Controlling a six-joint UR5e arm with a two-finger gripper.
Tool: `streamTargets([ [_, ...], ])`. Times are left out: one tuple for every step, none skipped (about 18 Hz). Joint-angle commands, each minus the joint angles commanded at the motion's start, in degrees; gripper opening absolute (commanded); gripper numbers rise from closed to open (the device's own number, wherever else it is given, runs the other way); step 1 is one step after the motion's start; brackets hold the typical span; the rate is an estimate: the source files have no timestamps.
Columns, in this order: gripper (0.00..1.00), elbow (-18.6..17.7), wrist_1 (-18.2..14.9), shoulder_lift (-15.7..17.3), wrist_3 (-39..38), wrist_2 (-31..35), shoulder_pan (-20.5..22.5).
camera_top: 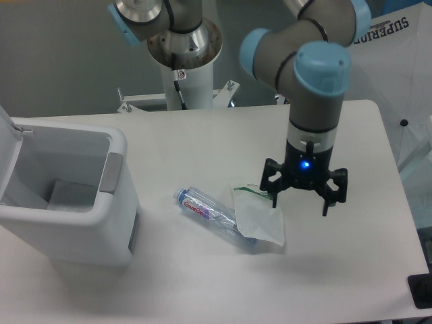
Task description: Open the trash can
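Trash can (67,202) lid cut off at left edge; bottle (206,212) partly hidden under plastic bag (260,219).

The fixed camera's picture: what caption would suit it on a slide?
Trash can open, lid up; the hand hovers open beside a plastic bottle and bag.

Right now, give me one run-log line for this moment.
boxy white plastic trash can: lid up, inside visible | tool: open, empty, over table | clear plastic bottle: lying beside clear bag

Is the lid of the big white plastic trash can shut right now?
No, the boxy white plastic trash can stands open, its flat white lid swung up at the left and the grey inside showing.
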Motion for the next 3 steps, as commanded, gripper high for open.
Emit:
streamTargets([
  [1.00,-0.1,0.0,-0.1,0.1,0.0,0.0],
  [1.00,-0.1,-0.1,-0.1,0.1,0.0,0.0],
  [1.00,0.0,-0.1,-0.1,0.1,0.0,0.0],
])
